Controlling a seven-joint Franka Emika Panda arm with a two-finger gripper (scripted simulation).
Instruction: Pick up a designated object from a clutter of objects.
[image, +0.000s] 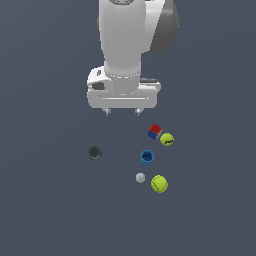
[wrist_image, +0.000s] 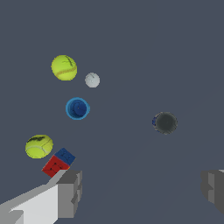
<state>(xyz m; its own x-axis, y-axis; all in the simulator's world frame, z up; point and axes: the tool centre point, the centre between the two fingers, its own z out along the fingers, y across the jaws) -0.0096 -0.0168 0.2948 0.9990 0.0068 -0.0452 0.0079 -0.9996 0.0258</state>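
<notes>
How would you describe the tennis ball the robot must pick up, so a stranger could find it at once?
Start at the gripper and go past the blue cup. The tennis ball lies just beyond, beside a tiny grey-white ball. It is larger than the other yellow-green ball, with pale seams.

The tennis ball (image: 159, 183) is yellow-green with faint pale seams and rests on the grey floor, nearest the exterior view's lower edge. Just beside it lies a tiny grey-white ball (image: 140, 177). Farther off are a blue cup (image: 147, 157) standing upright, a streaked yellow-green ball (image: 167, 139) touching a red-and-blue cube (image: 155, 131), and, well apart, a dark round object (image: 94, 152).
</notes>
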